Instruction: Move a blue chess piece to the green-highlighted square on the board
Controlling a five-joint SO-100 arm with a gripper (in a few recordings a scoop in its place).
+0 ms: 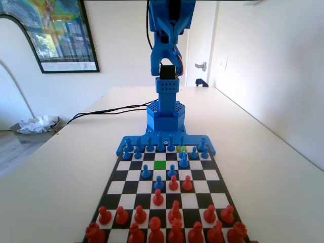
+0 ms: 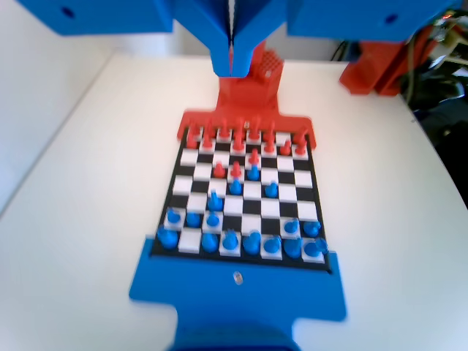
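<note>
The board (image 1: 132, 175) lies lengthwise on the table, with the blue arm (image 1: 169, 30) standing upright at its far end. In the fixed view the green-highlighted square (image 1: 160, 164) is bare, in the third row from the arm. Blue chess pieces line the far rows; one (image 1: 183, 160) stands just in front of a paler yellow-green square (image 1: 181, 149), and others (image 1: 146, 172) sit beside the green square. In the wrist view my gripper (image 2: 232, 69) hangs high above the board (image 2: 252, 191), jaws pressed together with nothing between them. Blue pieces (image 2: 213, 201) fill the near rows there.
Red pieces (image 1: 158, 198) fill the near rows in the fixed view, a few advanced to mid-board among blue ones. Black cables (image 1: 101, 110) run across the table left of the arm's base. A box of crumpled paper (image 1: 35, 125) sits on the floor at left.
</note>
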